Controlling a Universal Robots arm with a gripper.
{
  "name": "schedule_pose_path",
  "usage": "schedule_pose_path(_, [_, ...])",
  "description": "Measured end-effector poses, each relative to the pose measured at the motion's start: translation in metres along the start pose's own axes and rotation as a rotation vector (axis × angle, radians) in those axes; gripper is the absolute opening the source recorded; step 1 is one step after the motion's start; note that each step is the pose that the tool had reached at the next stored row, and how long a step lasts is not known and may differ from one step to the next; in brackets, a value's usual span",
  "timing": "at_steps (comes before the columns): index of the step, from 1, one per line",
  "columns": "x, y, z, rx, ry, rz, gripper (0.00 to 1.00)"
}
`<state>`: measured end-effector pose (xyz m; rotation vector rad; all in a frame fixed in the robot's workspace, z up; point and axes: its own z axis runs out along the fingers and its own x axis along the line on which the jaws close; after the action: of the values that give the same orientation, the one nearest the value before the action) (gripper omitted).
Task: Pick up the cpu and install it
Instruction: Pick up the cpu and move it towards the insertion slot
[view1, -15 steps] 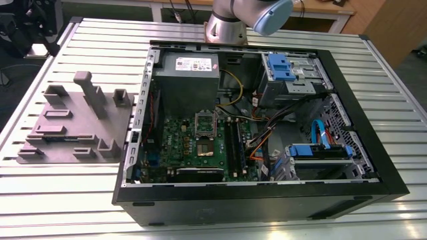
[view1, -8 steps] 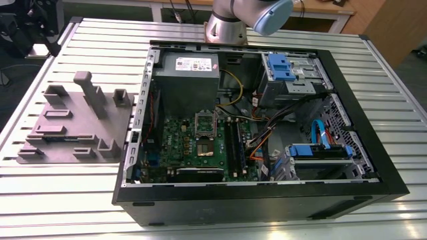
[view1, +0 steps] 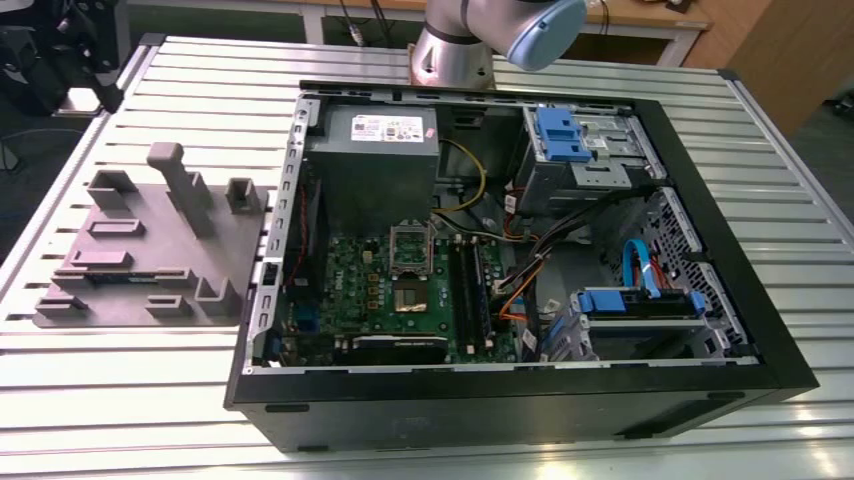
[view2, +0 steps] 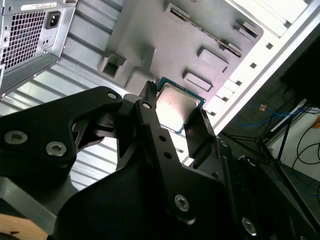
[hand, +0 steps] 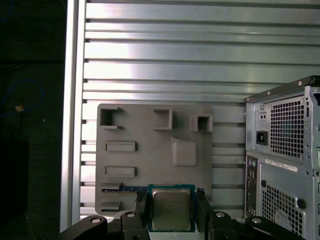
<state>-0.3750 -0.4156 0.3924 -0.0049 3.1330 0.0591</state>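
The cpu (hand: 171, 209) is a flat square chip with a silver metal top and a thin green rim. It sits between the two black fingers (hand: 141, 212) of my gripper (hand: 171, 196), which is shut on its opposite edges. In both wrist views the chip (view2: 176, 107) hangs well above the grey moulded plate (hand: 150, 150) and the ribbed metal table; my gripper (view2: 173, 100) frames it. In the exterior view, the open computer case (view1: 521, 390) lies on its side with the green motherboard (view1: 387, 300) and its metal-framed socket (view1: 411, 245) exposed.
The moulded plate (view1: 147, 250) with upright blocks lies at the exterior view's left of the case. Inside the case are a grey power supply box (view1: 374, 160), blue drive brackets (view1: 561, 135) and loose cables (view1: 534, 270). The arm's silver and blue joint (view1: 494, 40) stands behind the case.
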Motion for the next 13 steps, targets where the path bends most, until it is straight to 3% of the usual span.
schedule_pose_path(13, [-0.0027, 0.0000, 0.0000, 0.0000, 0.0000, 0.000, 0.47])
